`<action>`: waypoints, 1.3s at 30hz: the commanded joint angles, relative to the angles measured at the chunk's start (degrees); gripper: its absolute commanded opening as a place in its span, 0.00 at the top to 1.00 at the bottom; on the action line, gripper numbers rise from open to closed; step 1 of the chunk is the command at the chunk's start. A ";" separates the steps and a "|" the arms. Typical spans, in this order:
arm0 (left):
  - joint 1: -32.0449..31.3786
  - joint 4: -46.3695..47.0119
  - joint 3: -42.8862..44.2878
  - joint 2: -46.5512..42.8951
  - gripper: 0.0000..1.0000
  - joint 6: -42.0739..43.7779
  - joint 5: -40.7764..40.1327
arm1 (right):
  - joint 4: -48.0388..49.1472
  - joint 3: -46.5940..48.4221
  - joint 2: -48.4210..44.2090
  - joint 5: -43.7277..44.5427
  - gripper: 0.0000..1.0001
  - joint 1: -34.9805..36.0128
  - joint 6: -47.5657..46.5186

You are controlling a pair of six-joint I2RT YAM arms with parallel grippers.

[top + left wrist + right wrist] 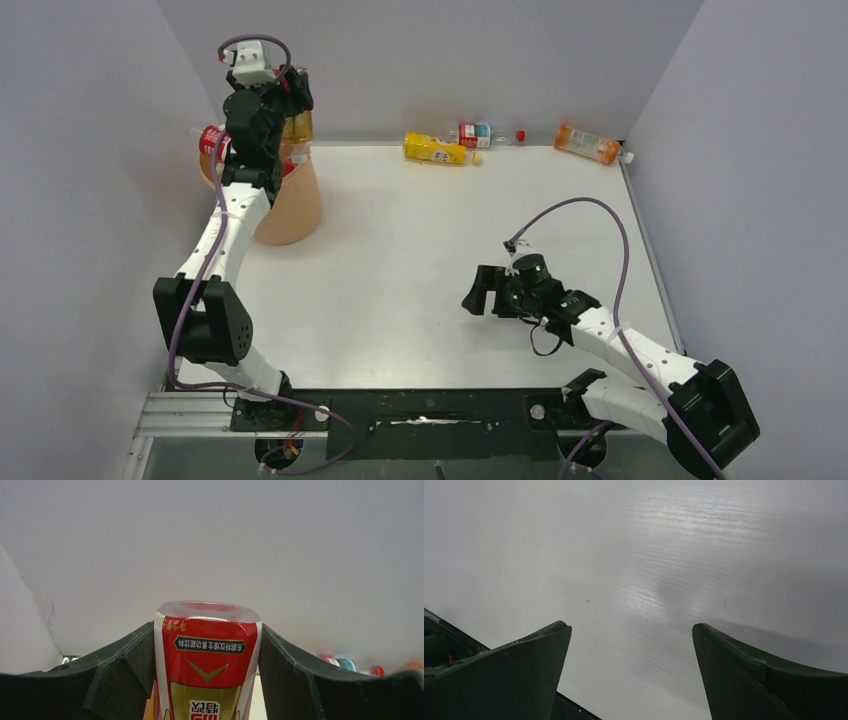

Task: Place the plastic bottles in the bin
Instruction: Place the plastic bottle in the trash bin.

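Up at the far left, the left gripper (206,630) is clamped on a red-labelled bottle (207,667), raised above the bin (292,212). In the left wrist view the bottle's long axis runs lengthwise between the fingers (125,655) and its flat round end points away toward the grey wall. The label carries a gold chevron and a dark band of white Chinese characters, upside down in this view. A second red bottle (211,138) pokes out over the bin's left rim.

Three more lie on their sides along the far wall: a yellow bottle (435,149), a clear bottle (482,133) with a red and blue label, and an orange bottle (588,144). The right gripper (631,626) is spread wide over the table (420,240), with nothing between its fingers.
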 commanded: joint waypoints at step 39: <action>1.39 31.05 -19.58 -1.99 0.20 1.78 -6.28 | -0.28 -1.57 -2.81 -0.45 0.02 0.62 1.17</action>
